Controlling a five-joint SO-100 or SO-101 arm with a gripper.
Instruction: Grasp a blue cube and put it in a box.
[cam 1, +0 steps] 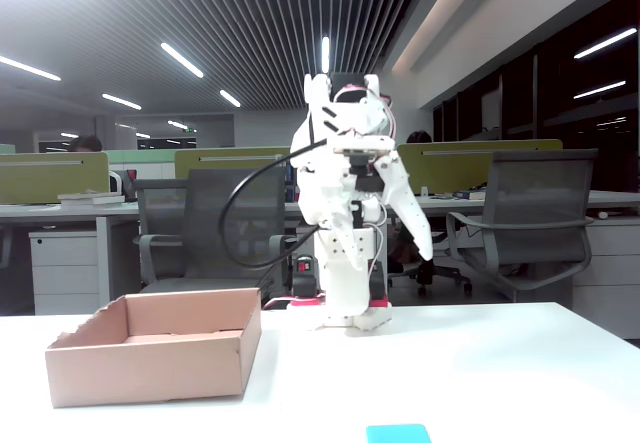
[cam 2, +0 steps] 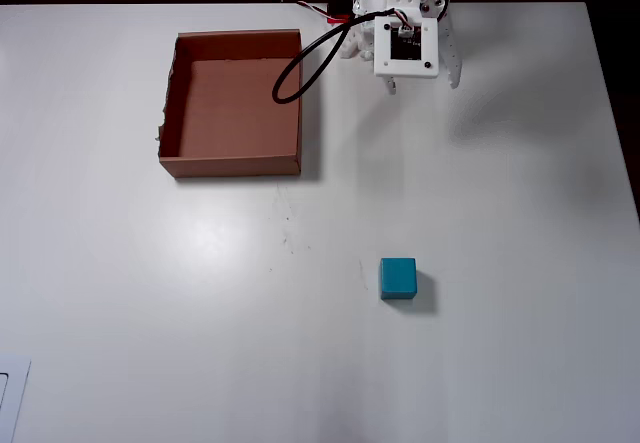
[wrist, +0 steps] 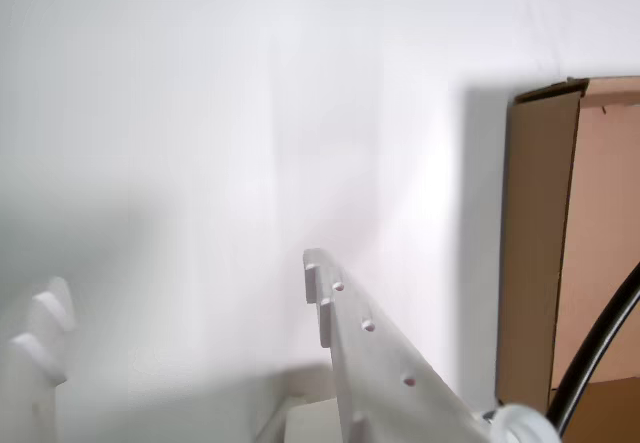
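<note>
The teal blue cube (cam 2: 397, 277) sat well apart from the open, empty gripper (wrist: 180, 308); the box (cam 2: 238, 103) beside it held nothing.

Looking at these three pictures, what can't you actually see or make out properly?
- The small teal-blue cube: absent from the wrist view; in the fixed view the bottom edge cuts it, leaving only its top.
- The shallow brown cardboard box: in the wrist view the right edge cuts it off; in the fixed view its near wall hides the floor.
- The white two-finger gripper: blurred in the wrist view, too small overhead to judge its opening.
</note>
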